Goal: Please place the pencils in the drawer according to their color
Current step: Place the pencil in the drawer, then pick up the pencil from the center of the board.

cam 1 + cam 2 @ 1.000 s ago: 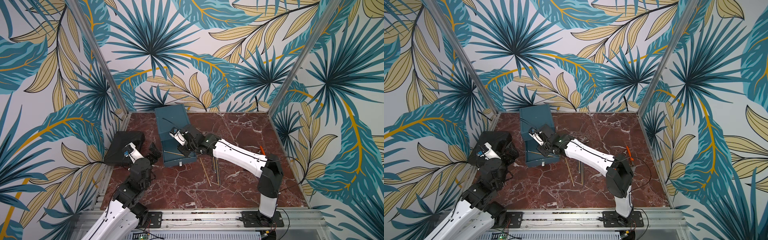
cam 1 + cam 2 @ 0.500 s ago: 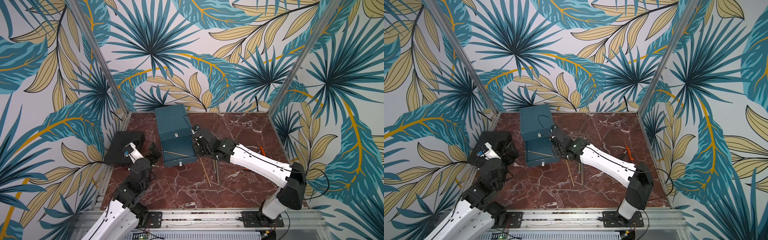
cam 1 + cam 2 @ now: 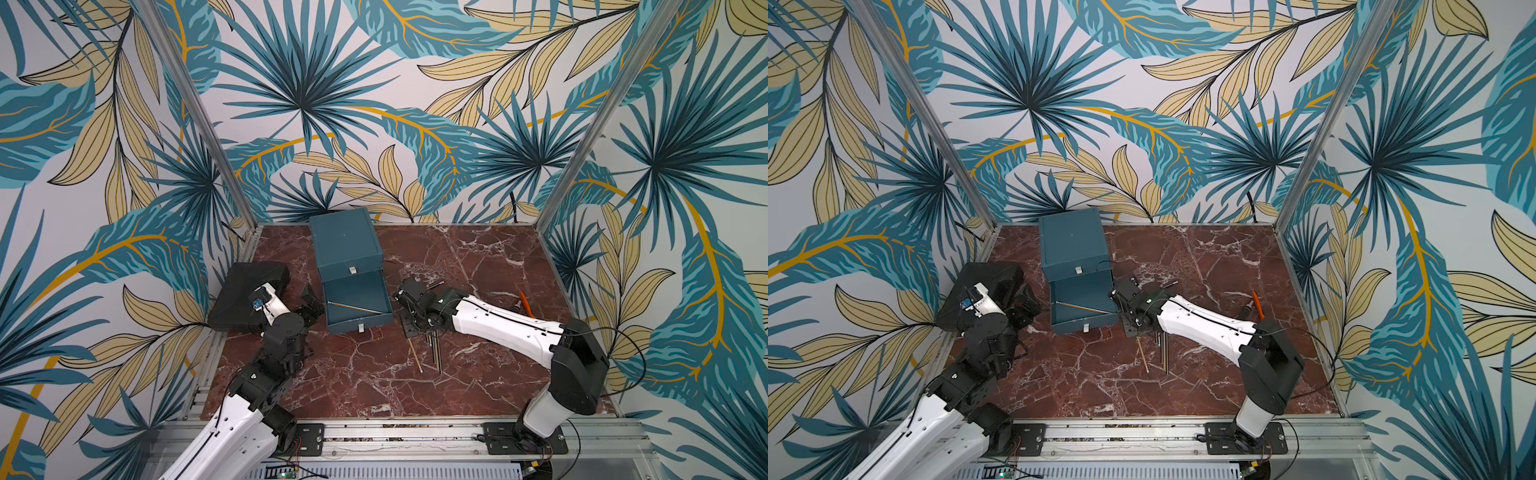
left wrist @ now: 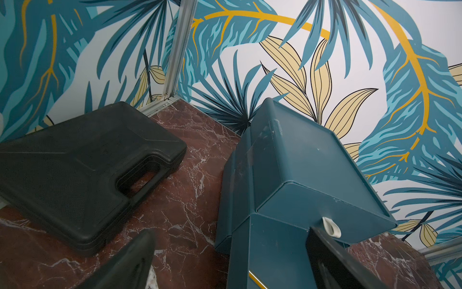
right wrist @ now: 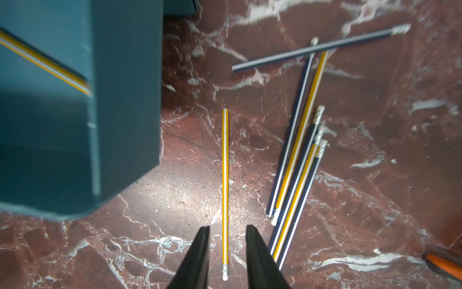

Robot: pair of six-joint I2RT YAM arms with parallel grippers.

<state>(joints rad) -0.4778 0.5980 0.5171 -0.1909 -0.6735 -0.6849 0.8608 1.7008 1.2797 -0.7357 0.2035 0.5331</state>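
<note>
Beneath the right gripper (image 5: 227, 227), its jaws narrowly parted and empty, a lone yellow pencil (image 5: 225, 187) lies on the tabletop (image 5: 350, 200) in line with the gap, long axis running straight ahead, the open drawer (image 5: 125, 100) just beside; the wide-open, empty left gripper (image 3: 312, 302) stands farther off.

I find the drawer cabinet (image 3: 347, 245) standing at the back of the table (image 3: 374, 390), with a drawer (image 3: 358, 323) beneath the top one pulled out toward the arm bases. One pencil (image 3: 355, 308) lies crosswise in that drawer. Left of the cabinet, the case (image 3: 245, 291) lies flat at the table's edge. Just right of the open drawer, a lone pencil (image 3: 414, 355) lies on the table beside a bundle of pencils (image 3: 435, 353). A crossing pencil (image 5: 320, 48) rests over the bundle's ends. Farther right of the cabinet lies the short tool (image 3: 525, 303).
</note>
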